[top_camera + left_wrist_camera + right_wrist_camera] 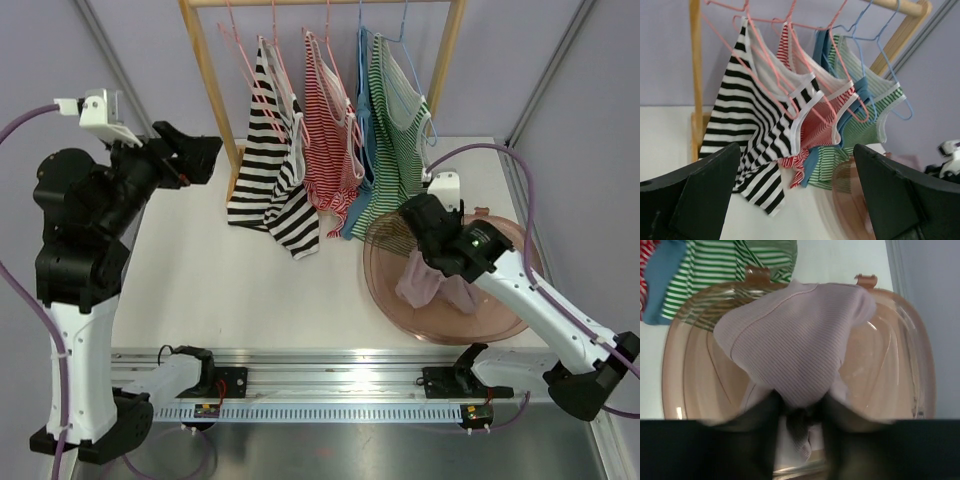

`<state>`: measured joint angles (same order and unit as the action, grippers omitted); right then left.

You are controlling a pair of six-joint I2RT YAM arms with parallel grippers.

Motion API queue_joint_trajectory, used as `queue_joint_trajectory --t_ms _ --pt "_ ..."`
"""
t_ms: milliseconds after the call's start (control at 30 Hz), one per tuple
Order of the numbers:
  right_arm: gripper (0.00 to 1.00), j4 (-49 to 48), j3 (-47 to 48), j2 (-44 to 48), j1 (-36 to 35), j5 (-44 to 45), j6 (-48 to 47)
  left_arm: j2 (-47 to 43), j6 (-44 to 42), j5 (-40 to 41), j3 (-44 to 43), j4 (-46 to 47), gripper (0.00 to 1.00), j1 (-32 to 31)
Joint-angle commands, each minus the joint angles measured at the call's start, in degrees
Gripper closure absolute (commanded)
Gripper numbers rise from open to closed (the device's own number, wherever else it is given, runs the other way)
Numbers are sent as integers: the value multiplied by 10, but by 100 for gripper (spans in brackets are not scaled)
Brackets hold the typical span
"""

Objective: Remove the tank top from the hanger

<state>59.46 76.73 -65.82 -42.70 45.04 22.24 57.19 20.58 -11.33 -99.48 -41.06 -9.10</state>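
A pale pink ribbed tank top (795,340) hangs bunched over a brown see-through bowl (900,365), off any hanger. My right gripper (800,410) is above it, jaws slightly parted, with a fold of the cloth draped between the fingers. From above, the right gripper (425,265) sits over the bowl's (500,330) left half with the pink tank top (435,285) below it. My left gripper (205,158) is held high at the left, wide open and empty, facing the rack. Seen from the left wrist, the left gripper (795,147) frames the hanging tops.
A wooden rack (210,80) at the back holds hangers with a black-and-white striped top (265,170), a red striped one (325,140), a blue one (362,170) and a green striped one (395,140). The green top's hem overlaps the bowl's far rim.
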Motion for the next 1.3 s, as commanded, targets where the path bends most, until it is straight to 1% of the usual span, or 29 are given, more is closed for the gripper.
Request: queue_joint_trajectory --t_ms 0,33,67,100,133,167,233,333,367,467,600,700,733,767,800,933,1033,1067,1200,1267 --pt "45 -20 -53 3 12 37 77 47 28 -36 -29 59 1 -27" --pt "21 -20 -60 4 13 36 85 56 24 -19 -47 57 1 -38" --pt "9 -19 -64 4 12 31 88 67 21 10 -58 55 1 -58" --pt "1 -17 -69 5 13 30 90 81 20 17 -71 49 1 -65" --pt "1 -15 -70 10 12 31 91 105 20 22 -83 43 1 -70" --pt "1 -12 -70 12 12 34 92 117 18 44 -102 37 1 -79" --pt "0 -1 -64 24 12 42 90 148 10 84 -116 35 1 -116" --pt "1 0 -56 53 12 31 82 186 -11 158 -166 18 1 -167" --pt "0 -11 -56 64 12 15 77 210 -17 199 -191 14 1 -189" --pt "0 -47 -69 115 12 -37 51 271 -41 280 -237 -8 1 -222" --pt "0 -79 -90 172 12 -95 37 341 -65 317 -313 -11 1 -232" --pt "1 -90 -100 185 12 -132 31 394 -73 344 -349 -10 2 -232" --pt "1 -92 -103 190 12 -141 28 403 -77 352 -368 -6 4 -232" --pt "1 -92 -104 192 11 -153 26 410 -78 377 -371 0 9 -233" --pt "0 -93 -108 194 11 -158 25 417 -84 390 -368 11 10 -234" --pt "0 -90 -114 196 11 -175 28 443 -106 438 -361 60 12 -234" --pt "0 -95 -119 199 12 -186 28 475 -123 440 -374 74 15 -234" --pt "1 -99 -122 201 11 -194 27 485 -126 441 -390 74 16 -234" --pt "0 -109 -133 204 11 -199 22 521 -135 442 -409 77 23 -234" --pt "1 -110 -134 203 12 -198 19 534 -140 444 -410 81 33 -233"
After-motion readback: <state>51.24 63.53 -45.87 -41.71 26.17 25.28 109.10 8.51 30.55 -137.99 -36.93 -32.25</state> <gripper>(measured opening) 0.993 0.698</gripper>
